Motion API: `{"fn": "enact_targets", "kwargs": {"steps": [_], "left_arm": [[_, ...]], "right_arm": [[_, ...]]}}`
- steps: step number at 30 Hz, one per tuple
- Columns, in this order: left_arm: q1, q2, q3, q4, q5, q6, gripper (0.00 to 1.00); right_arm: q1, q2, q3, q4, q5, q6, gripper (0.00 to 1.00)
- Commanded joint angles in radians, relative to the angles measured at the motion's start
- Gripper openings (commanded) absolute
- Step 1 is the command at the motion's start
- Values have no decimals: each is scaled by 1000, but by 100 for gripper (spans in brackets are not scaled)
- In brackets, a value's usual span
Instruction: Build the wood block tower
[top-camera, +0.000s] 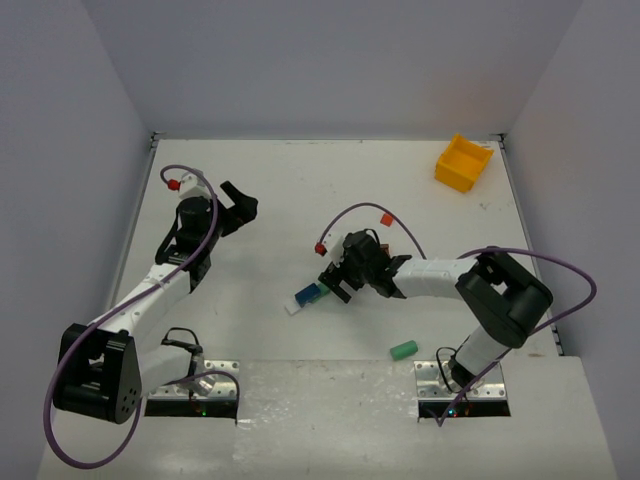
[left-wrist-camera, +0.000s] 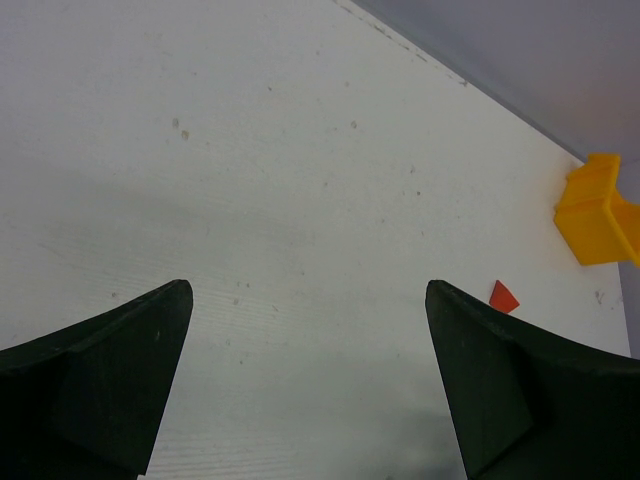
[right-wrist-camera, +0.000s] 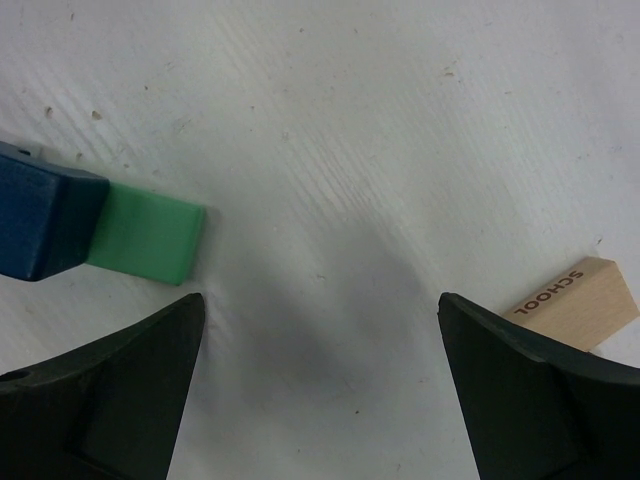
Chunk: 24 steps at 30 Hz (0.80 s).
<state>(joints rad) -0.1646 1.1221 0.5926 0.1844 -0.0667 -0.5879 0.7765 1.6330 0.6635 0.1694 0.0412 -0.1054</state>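
Observation:
No tower stands; the wood blocks lie loose on the table. A white block (top-camera: 293, 307), a blue block (top-camera: 307, 296) and a green block (top-camera: 322, 290) lie in a row just left of my right gripper (top-camera: 336, 284). In the right wrist view the blue block (right-wrist-camera: 40, 225) touches the green block (right-wrist-camera: 145, 235) at the upper left, and a tan block (right-wrist-camera: 570, 303) printed SCHOOL lies beside the right finger. The right gripper (right-wrist-camera: 320, 300) is open over bare table. Another green block (top-camera: 404, 349) lies near the right base. A red block (top-camera: 386, 218) (left-wrist-camera: 503, 296) lies farther back. My left gripper (top-camera: 240, 205) (left-wrist-camera: 308, 290) is open and empty.
A yellow plastic bin (top-camera: 463, 163) (left-wrist-camera: 600, 210) stands in the far right corner. Grey walls close the table on three sides. Purple cables loop over both arms.

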Motion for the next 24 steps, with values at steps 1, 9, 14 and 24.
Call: {"fn": "enact_targets", "kwargs": {"steps": [1,9,14,24], "left_arm": [[-9,1,4,59,3,8,100],[-9,1,3,62,4,8,100],[-9,1,5,65,6,8,100],[-9,2,3,70,8,10,100]], "right_arm": [[-6,25,35,38,52,9,99],[-7,50,59,22,38,13,99],[-7,32,57,5,9,15,99],[-6,34,72,-20,-23,16,99]]}}
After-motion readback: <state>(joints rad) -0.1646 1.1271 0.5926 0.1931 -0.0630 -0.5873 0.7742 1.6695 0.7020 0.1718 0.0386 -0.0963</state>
